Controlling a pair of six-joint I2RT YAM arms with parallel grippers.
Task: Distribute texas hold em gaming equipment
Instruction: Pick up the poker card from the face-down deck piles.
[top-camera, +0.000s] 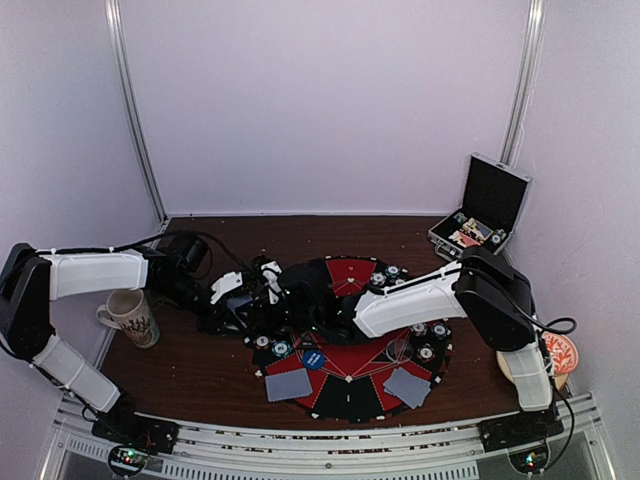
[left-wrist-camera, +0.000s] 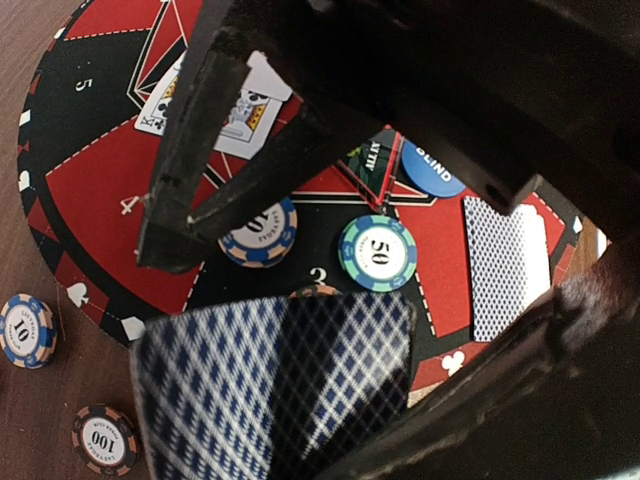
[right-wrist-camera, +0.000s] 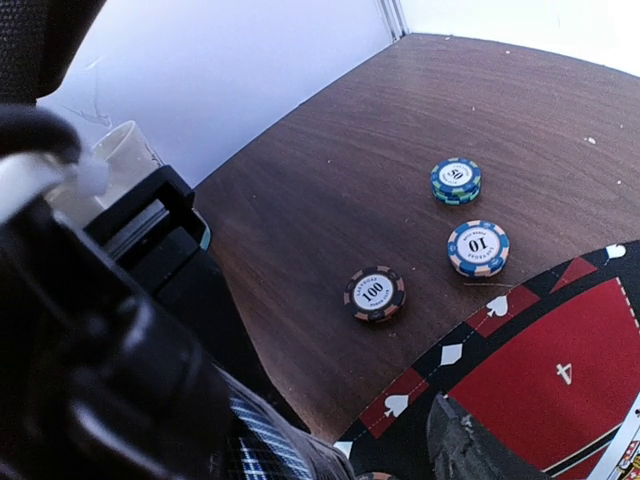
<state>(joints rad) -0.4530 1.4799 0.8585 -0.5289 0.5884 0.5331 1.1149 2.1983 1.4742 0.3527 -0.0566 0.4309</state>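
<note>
At red-black mat (top-camera: 350, 398) edge, left pincer (top-camera: 243, 296) clamped on blue-white checked-back card (left-wrist-camera: 280, 390); right pincer (top-camera: 300, 300): spread unclear.

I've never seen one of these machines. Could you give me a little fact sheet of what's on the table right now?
Surface: round red-and-black poker mat on a brown table
Grip: left fingers shut on a blue-checked playing card
Nearby: right fingers beside that card, grip unclear
On mat: 50 chip, blue blind button, face-down card
Off mat: 10 chip, 100 chip
Sidelines: patterned mug, open case
</note>
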